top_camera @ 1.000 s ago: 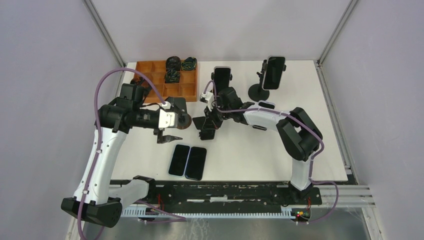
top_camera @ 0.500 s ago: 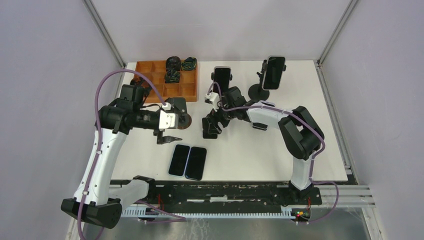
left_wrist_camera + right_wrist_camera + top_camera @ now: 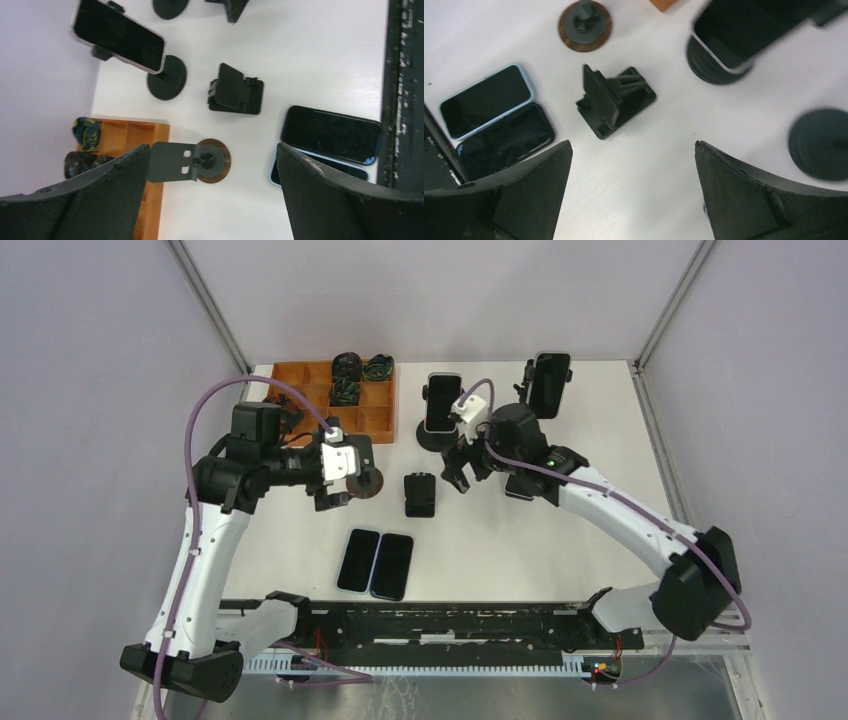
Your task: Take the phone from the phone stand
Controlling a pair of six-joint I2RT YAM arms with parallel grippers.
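My right pincer [image 3: 458, 478] hangs released, its jaws spread wide with nothing between them. The phone [image 3: 437, 400] is just behind it and slightly to its left, near but not touching, held in its stand [image 3: 436, 438] at the back middle of the tabletop [image 3: 520, 540]. From my right wrist the phone [image 3: 744, 27] sits in the upper right corner, blurred, outside the gap of the right pincer [image 3: 633, 145]. The stand [image 3: 706, 67] shows as a round black foot under it.

The phone has a black, unlit screen, rounded corners and a pale rim. From my left wrist the phone [image 3: 119, 35] is raised and tilted above the stand [image 3: 166, 77], and its rim looks faintly pink.

My left pincer [image 3: 333, 502] is released too, jaws wide, hovering left of centre over a wood-rimmed disc [image 3: 368, 482], well apart from the phone. A black folding stand [image 3: 420, 493] lies on the tabletop between my two pincers, nearer the front than the phone. A second phone [image 3: 548, 385] stands upright at the back right. Two flat phones [image 3: 358, 560] lie side by side near the front edge, and a wooden tray [image 3: 375, 421] sits at the back left.
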